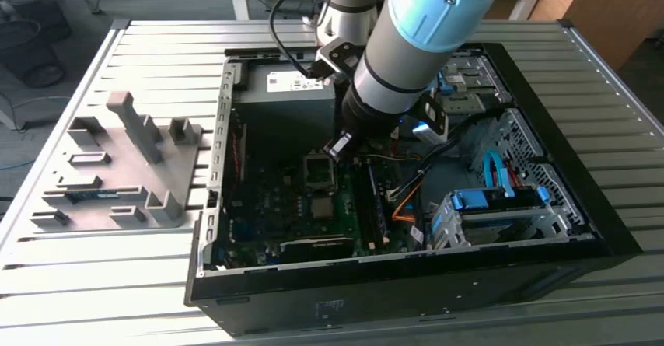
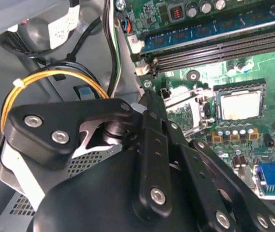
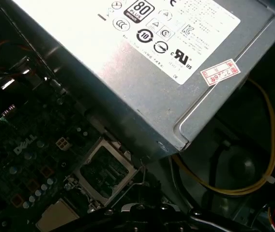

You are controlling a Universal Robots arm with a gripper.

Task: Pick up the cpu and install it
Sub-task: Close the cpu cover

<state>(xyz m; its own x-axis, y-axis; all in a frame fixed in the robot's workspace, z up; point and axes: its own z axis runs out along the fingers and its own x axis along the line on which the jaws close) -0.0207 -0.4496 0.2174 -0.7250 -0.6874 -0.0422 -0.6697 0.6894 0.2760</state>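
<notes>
Cpu (image 2: 239, 104) lies flat in the motherboard socket, apparently seated. Claw (image 1: 340, 145) hangs near it, by the open retention frame (image 2: 186, 112) on the power supply (image 3: 142, 58) side. Claw state cannot be told.

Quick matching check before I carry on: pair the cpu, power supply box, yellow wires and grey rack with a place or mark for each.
1. cpu
2. power supply box
3. yellow wires
4. grey rack

A. on the table, outside the PC case
B. on the green board, next to the open metal frame
C. carries a white label
D. looped beside the board

Pairs: 1-B, 2-C, 3-D, 4-A
</notes>
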